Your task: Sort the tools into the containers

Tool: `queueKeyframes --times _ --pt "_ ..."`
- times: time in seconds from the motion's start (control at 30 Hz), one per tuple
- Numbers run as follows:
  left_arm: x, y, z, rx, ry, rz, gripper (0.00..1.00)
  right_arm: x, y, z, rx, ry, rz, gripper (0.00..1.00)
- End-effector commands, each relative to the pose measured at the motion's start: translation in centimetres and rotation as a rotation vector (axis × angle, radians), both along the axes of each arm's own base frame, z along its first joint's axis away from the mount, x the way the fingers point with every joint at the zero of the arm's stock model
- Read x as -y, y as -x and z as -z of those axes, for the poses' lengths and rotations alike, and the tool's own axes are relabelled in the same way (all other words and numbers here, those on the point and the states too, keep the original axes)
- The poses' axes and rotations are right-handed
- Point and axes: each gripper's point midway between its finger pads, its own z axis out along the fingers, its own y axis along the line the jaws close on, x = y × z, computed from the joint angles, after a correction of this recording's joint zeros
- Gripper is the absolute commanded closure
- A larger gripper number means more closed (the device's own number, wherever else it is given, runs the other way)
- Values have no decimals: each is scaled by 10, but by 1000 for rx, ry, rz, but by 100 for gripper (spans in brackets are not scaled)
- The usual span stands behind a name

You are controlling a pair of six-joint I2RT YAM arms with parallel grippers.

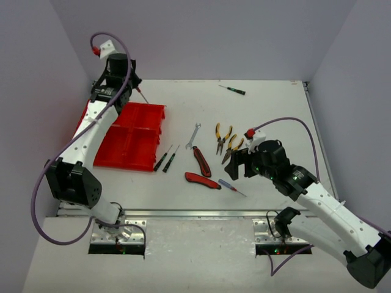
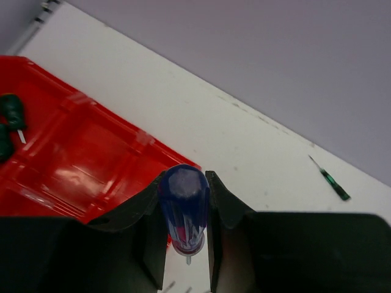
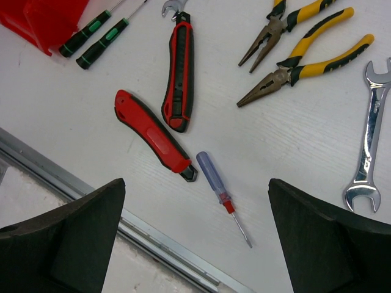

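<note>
My left gripper (image 1: pixel 130 84) is shut on a blue-handled screwdriver (image 2: pixel 183 204) and holds it above the far edge of the red tray (image 1: pixel 131 135); the tray also shows in the left wrist view (image 2: pixel 79 162), with two green-handled tools (image 2: pixel 12 112) in a far compartment. My right gripper (image 3: pixel 197 241) is open and empty above a blue screwdriver (image 3: pixel 214 175) on the table. Two red-black utility knives (image 3: pixel 179 73) (image 3: pixel 153 134), two yellow-handled pliers (image 3: pixel 305 64) and a silver wrench (image 3: pixel 368 140) lie around it.
Two green-black screwdrivers (image 1: pixel 166 158) lie beside the tray's right edge. Another wrench (image 1: pixel 193 135) lies mid-table. A lone green screwdriver (image 1: pixel 233 90) lies near the back wall. A metal rail (image 1: pixel 195 213) runs along the table's near edge.
</note>
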Motion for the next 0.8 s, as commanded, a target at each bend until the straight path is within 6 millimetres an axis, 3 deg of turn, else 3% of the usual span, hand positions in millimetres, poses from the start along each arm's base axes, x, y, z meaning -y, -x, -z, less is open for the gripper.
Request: queueKeyframes --times 0.0,0.03,0.17,0.23,0.33,0.37,0.47,0.6,0.67,0.77 --pt "-59 -13 -30 65 -100 -125 100 1 -5 -4 29 3 14 1" --pt "-62 -17 -33 74 -108 -127 100 1 -5 -4 28 4 11 1" --pt "-85 -51 -19 12 -189 -172 100 0 -3 -2 20 -1 4 1" --pt "-96 -59 -11 -19 -213 -203 100 0 -3 -1 20 -1 4 1" --pt "-104 -69 19 -76 -219 -214 100 -1 -2 0 17 -4 -2 1" --pt "-104 -72 37 -108 -214 -214 100 -1 -2 0 21 -7 -2 1" --pt "-109 -71 72 -172 -206 -256 100 -1 -4 0 25 -5 1 1" --pt "-110 -71 105 -211 -186 -265 100 -7 1 0 10 -21 -41 1" --pt "-126 -67 117 -229 -177 -301 100 -9 2 1 6 -24 -52 1" --pt "-130 -64 126 -243 -183 -310 100 -10 3 2 2 -25 -57 1"
